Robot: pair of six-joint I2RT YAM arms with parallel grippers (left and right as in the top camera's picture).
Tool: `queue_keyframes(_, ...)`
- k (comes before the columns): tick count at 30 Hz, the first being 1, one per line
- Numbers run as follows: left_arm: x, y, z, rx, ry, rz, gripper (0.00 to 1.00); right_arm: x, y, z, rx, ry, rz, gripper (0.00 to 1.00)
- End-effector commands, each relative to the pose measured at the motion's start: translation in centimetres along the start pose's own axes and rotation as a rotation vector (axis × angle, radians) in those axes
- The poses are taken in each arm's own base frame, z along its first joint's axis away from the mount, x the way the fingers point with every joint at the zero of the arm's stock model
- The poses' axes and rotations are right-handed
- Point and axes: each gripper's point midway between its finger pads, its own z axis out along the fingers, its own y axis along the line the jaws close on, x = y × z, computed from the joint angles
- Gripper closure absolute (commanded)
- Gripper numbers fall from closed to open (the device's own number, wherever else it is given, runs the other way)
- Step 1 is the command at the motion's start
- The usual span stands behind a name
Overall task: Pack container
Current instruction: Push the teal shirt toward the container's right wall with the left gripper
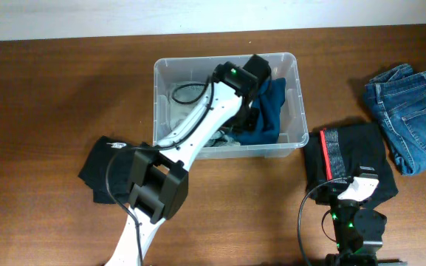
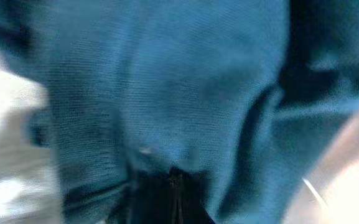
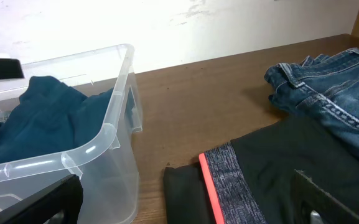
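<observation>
Container (image 3: 114, 106) is clear glossy plastic, totally smooth. Teal garment (image 2: 167, 93) looks like a fine knit, matt and soft. Jeans (image 1: 408, 111) are rough blue denim, black clothing (image 1: 360, 151) is matt cloth, and the table (image 1: 50, 96) is dark wood with a low sheen.

Overhead looks straight down; low right wrist shares the container (image 3: 112, 134); left wrist hugs teal cloth (image 2: 167, 81).

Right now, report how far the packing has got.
Done: pale clothing and a teal garment lie in the container. In hand: the left gripper, shut, is down on the teal garment; the right gripper hangs open. Left: jeans, striped black garment, plain black garment, all outside.
</observation>
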Motion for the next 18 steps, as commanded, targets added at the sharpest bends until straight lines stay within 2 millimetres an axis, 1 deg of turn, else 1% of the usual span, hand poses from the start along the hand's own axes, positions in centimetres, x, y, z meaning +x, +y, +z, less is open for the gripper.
queue_keyframes(1, 1.5, -2.8, 0.8, 0.068, 0.046, 0.052, 0.99, 0.2, 0.0, 0.0, 0.004, 0.002, -0.005, 0.01)
queue_keyframes(9, 1.4, -5.2, 1.5, 0.084, 0.016, 0.097, 0.99, 0.2, 0.0, 0.0, 0.004, 0.002, -0.005, 0.01)
queue_keyframes(11, 1.3, -5.4, 1.9, 0.085, 0.016, 0.096, 0.99, 0.2, 0.0, 0.0, 0.004, 0.002, -0.005, 0.01)
queue_keyframes(15, 1.3, -5.1, 2.4, 0.076, 0.027, 0.093, 0.99, 0.2, 0.0, 0.0, 0.004, 0.002, -0.005, 0.01)
queue_keyframes(16, 1.3, -5.0, 2.3, 0.077, 0.025, 0.091, 1.00, 0.2, 0.0, 0.0, 0.004, 0.002, -0.005, 0.01)
queue_keyframes(18, 0.9, -5.1, 1.4, 0.077, 0.004, 0.092, 1.00, 0.2, 0.0, 0.0, 0.004, 0.002, -0.005, 0.01)
